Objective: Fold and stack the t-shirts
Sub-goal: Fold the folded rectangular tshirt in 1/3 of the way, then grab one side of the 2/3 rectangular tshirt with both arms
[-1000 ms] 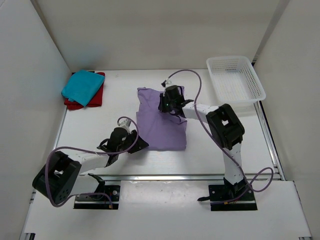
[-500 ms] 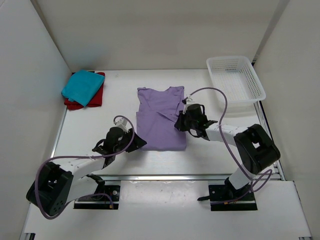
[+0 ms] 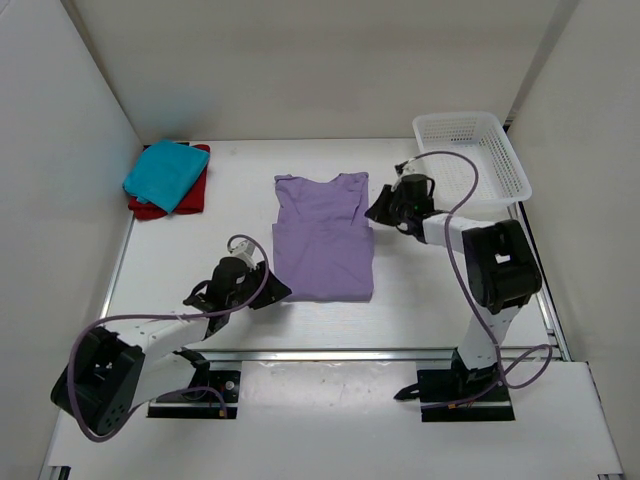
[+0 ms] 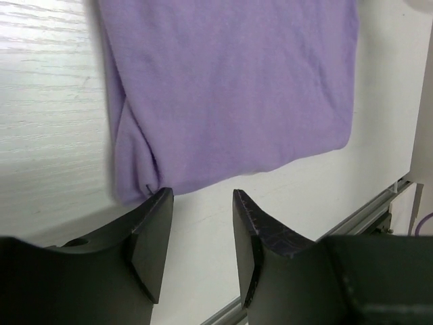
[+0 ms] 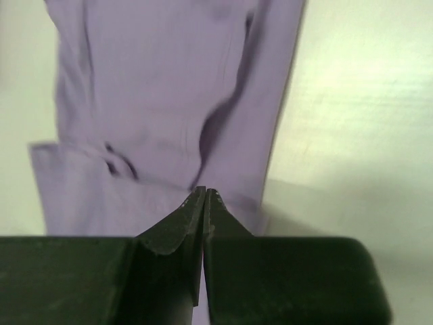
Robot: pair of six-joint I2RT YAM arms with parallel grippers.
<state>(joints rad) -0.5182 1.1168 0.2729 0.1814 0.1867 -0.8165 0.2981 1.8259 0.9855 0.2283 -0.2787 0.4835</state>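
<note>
the lavender t-shirt (image 3: 323,240) lies sleeves-in at the centre of the table (image 3: 200,240), so the left gripper (image 4: 201,203), jaws apart at its 7 o'clock hem corner, should bite both layers cleanly while the right gripper (image 5: 204,193), jaws together on nothing at 2 o'clock, must open for a matching hold.

We count three t-shirts: lavender shirt (image 3: 322,240), teal shirt (image 3: 165,172), red shirt (image 3: 150,210). We see one basket (image 3: 478,204), two arms (image 3: 170,325) (image 3: 495,265).
</note>
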